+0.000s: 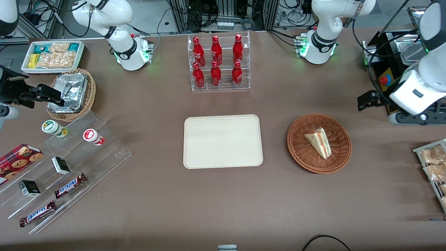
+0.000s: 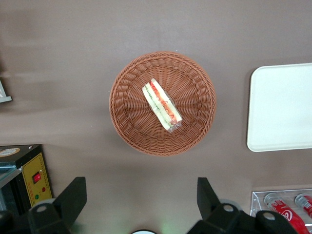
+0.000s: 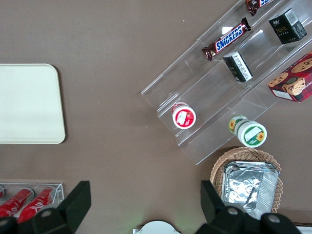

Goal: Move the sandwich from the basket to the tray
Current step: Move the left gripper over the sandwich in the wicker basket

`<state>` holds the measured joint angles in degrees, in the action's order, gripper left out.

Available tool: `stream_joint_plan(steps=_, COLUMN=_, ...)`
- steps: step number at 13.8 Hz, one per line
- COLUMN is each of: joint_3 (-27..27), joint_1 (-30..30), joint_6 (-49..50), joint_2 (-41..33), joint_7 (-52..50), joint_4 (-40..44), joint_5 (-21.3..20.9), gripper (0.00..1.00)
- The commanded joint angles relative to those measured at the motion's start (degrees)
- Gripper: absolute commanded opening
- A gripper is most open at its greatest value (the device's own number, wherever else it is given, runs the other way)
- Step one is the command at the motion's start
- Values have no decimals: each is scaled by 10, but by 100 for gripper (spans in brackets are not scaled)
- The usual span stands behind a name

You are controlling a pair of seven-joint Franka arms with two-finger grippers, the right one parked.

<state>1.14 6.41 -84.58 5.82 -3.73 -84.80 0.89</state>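
Note:
The sandwich [image 1: 318,142] is a pale bread wedge with red and green filling, lying in the round reddish-brown wicker basket [image 1: 302,153]. The cream tray [image 1: 223,141] lies flat beside the basket, toward the parked arm's end, with nothing on it. My left gripper [image 1: 364,101] hangs above the table, farther from the front camera than the basket and toward the working arm's end; it is open and holds nothing. The left wrist view looks down on the sandwich [image 2: 162,105], the basket [image 2: 127,122] and an edge of the tray [image 2: 282,107], with the gripper [image 2: 140,187] apart from the basket.
A clear rack of red bottles [image 1: 219,62] stands farther back than the tray. A black control box with a red button [image 1: 385,80] and a wire rack of snack packets [image 1: 433,164] are at the working arm's end. A foil-packet basket [image 1: 71,94] and stepped snack stand [image 1: 62,167] are at the parked arm's end.

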Motion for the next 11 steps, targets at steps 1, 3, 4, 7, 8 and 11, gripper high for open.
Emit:
stream_joint_plan(steps=1, joint_3=4, joint_1=2, joint_6=14, joint_2=-3, joint_7=-2, joint_4=8, joint_5=9, gripper=100)
stream_joint_plan(steps=3, joint_3=3, joint_1=4, joint_6=14, joint_2=3, joint_7=-2, joint_4=6, joint_5=6, gripper=100)
stream_joint_plan(steps=4, joint_3=3, joint_1=4, joint_6=14, joint_2=15, joint_7=-5, joint_4=5, joint_5=6, gripper=100)
stream_joint_plan(steps=7, joint_3=3, joint_1=4, joint_6=7, joint_2=43, joint_7=-10, joint_4=-5, joint_5=11, gripper=100)
stream_joint_plan(steps=8, joint_3=3, joint_1=5, joint_6=3, joint_2=53, joint_7=-10, joint_4=-5, joint_5=8, gripper=100)
stream_joint_plan(steps=11, joint_3=2, joint_1=10, joint_6=-29, joint_2=80, joint_7=-15, joint_4=-29, joint_5=5, gripper=100)
